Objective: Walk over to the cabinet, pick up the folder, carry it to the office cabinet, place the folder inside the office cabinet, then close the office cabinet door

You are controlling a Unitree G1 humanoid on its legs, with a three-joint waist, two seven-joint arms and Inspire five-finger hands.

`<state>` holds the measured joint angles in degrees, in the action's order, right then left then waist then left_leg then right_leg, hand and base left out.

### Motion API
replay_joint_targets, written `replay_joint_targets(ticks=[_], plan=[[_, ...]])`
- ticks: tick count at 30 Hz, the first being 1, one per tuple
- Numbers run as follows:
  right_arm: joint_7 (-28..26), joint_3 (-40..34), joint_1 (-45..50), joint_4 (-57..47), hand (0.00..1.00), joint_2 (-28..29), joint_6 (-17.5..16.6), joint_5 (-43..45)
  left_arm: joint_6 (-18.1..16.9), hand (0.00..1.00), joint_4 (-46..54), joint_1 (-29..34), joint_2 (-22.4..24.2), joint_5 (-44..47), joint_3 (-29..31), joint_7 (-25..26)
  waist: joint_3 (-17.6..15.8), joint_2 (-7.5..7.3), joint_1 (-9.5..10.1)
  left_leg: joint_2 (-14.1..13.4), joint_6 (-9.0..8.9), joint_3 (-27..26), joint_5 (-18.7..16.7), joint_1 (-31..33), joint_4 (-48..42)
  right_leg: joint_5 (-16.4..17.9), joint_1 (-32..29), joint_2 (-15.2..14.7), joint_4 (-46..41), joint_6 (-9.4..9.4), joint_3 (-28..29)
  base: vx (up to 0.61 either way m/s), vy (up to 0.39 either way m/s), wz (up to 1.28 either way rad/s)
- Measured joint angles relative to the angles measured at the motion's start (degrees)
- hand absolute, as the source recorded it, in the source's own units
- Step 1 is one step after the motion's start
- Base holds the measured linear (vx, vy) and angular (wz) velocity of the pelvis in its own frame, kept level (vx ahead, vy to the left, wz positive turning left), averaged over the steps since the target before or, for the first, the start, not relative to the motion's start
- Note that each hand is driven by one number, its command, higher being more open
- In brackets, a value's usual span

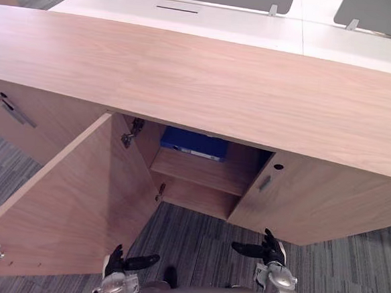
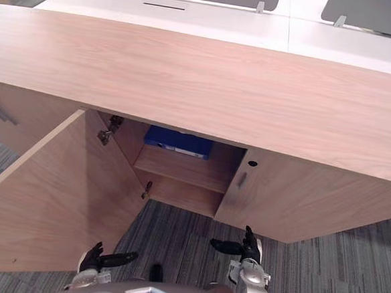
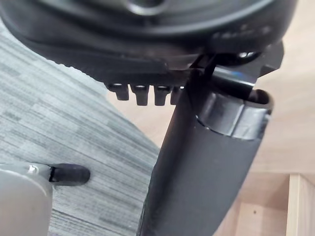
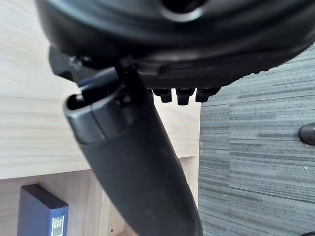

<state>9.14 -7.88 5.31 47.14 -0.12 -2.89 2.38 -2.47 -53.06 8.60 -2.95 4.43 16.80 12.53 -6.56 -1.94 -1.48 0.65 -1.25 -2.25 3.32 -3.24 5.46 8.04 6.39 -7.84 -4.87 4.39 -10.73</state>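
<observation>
A blue folder lies flat on the upper shelf inside the wooden office cabinet; in the right wrist view the folder shows its spine. The cabinet's left door is swung wide open towards me. My left hand hangs low beside that door's lower edge, open and empty, thumb stretched out. My right hand is low in front of the cabinet's closed right door, also open and holding nothing. Both hands are well short of the folder.
The closed right door bears a small handle. Another cabinet front with a metal handle stands at the left. Behind the cabinet top is a white desk with grey screens. Grey striped carpet covers the floor.
</observation>
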Motion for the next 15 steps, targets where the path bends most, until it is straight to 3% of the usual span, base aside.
replay_joint_targets(ticks=[4,9,15], plan=[[0.4,0.0,0.3,0.2,1.0,0.0,0.1,0.0,-0.2,1.0,2.0,1.4,0.2,4.2,4.4,2.2,-0.5,-0.09,0.0,-0.4,-0.12,1.7,0.8,-0.3,0.0,0.7,0.8,0.4,-0.2,-0.68,-1.7,-0.13,-0.047,0.25],[1.1,-0.2,0.8,-0.1,1.0,0.0,0.1,-0.1,-1.2,1.0,8.1,5.0,1.1,10.3,10.1,5.4,-0.8,-0.11,0.92,-0.4,-0.38,3.3,0.6,-0.6,0.0,1.3,2.7,0.6,0.3,0.1,-3.3,-0.06,-0.021,0.19],[1.1,-1.7,0.7,-0.6,1.0,0.0,0.1,-0.1,-2.3,1.0,16.1,6.9,1.3,11.4,13.6,5.9,-1.2,-0.39,1.69,0.9,-0.16,5.3,0.6,-0.8,0.0,1.4,4.7,-0.3,0.5,0.53,-5.4,0.05,-0.013,0.22]])
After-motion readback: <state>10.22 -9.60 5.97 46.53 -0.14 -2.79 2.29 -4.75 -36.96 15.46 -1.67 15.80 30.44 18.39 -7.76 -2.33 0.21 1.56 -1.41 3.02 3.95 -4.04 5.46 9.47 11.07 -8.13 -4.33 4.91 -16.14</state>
